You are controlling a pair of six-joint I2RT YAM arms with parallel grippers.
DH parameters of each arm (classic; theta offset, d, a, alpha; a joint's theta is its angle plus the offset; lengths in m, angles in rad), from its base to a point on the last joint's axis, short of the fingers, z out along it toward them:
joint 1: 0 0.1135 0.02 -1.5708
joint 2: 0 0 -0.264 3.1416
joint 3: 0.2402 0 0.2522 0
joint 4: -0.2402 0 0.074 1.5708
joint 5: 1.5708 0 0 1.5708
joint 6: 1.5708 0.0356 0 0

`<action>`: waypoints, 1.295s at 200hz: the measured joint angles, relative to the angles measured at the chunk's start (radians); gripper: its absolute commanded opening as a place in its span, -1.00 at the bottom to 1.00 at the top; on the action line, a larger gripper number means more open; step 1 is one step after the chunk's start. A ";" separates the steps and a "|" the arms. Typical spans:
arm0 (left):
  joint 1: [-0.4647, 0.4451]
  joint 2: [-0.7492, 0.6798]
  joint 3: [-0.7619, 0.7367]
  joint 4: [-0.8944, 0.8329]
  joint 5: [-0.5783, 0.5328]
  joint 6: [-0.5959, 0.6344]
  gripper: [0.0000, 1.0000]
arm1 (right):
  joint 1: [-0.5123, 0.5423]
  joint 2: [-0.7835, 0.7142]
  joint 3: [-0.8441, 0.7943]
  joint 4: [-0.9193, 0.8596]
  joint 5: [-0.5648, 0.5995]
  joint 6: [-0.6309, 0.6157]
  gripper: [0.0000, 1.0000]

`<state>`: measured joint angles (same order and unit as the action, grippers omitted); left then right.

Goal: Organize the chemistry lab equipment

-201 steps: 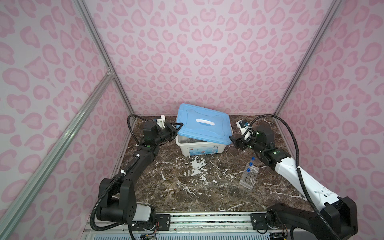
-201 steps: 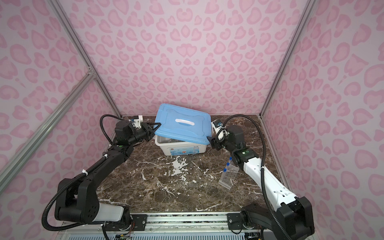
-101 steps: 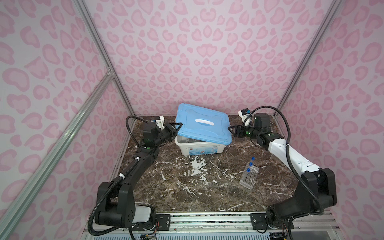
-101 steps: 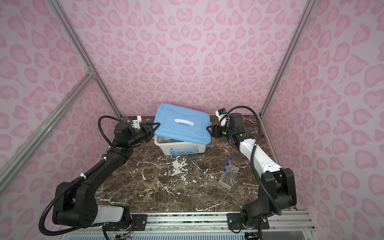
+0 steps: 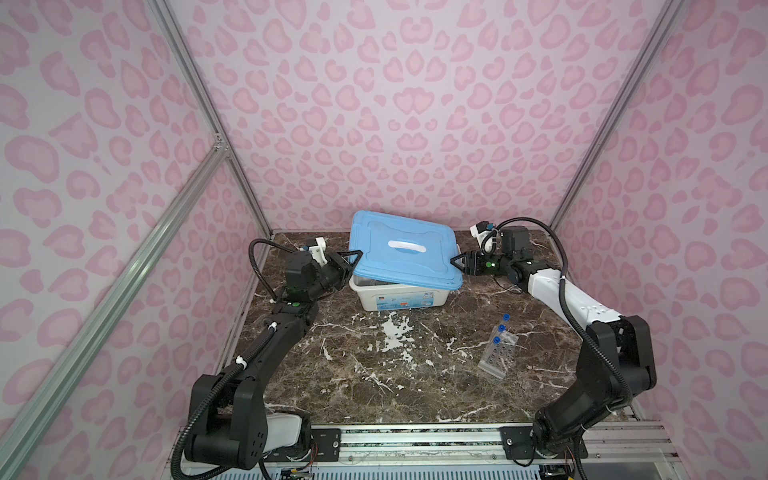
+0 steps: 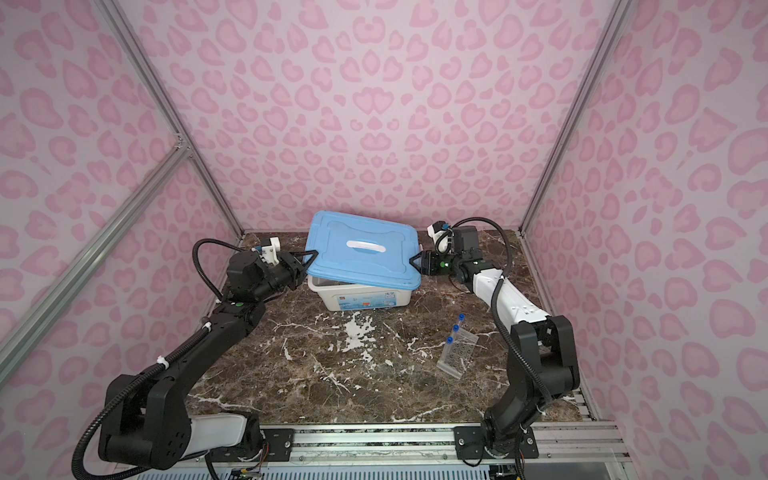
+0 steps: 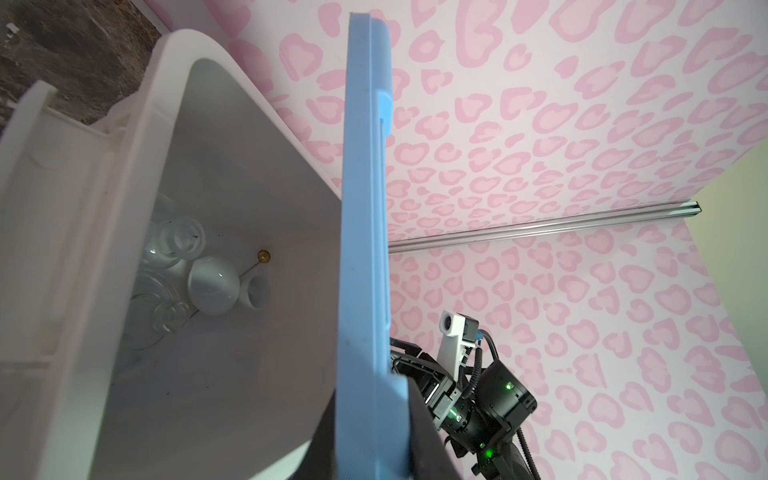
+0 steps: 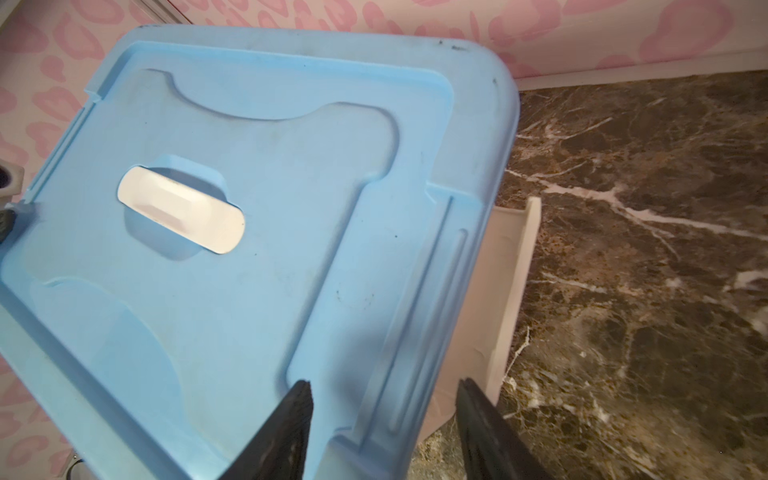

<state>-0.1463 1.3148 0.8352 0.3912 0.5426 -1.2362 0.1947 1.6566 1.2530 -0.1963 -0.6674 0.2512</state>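
Observation:
The blue lid (image 5: 403, 253) lies askew and tilted over the white box (image 5: 399, 297). My left gripper (image 5: 351, 259) is shut on the lid's left edge; in the left wrist view its fingers (image 7: 424, 436) clamp the lid (image 7: 365, 208) edge-on. My right gripper (image 5: 457, 262) is open, its fingers (image 8: 291, 432) straddling the lid's right rim (image 8: 415, 332) with gaps on both sides. Inside the box (image 7: 137, 124) lie two white dishes (image 7: 214, 284) and clear glass flasks (image 7: 178, 241). A clear tube rack (image 5: 498, 355) with blue-capped test tubes (image 5: 501, 328) stands front right.
The box sits at the back middle of the dark marble table (image 5: 374, 386), close to the pink rear wall. The right arm's white forearm (image 5: 573, 299) passes just behind the rack. An aluminium rail (image 5: 415, 436) runs along the front edge.
The right gripper has swung back and in to the lid's right edge, and its jaws have narrowed. The left gripper and the lid have stayed where they were.

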 measured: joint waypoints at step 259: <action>0.000 0.023 0.039 -0.080 -0.062 0.080 -0.62 | -0.007 0.110 0.175 -0.124 -0.016 0.043 0.00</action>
<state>-0.1459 1.3373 0.8738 0.3111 0.4808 -1.1557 0.1879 1.7668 1.4281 -0.3206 -0.6830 0.2947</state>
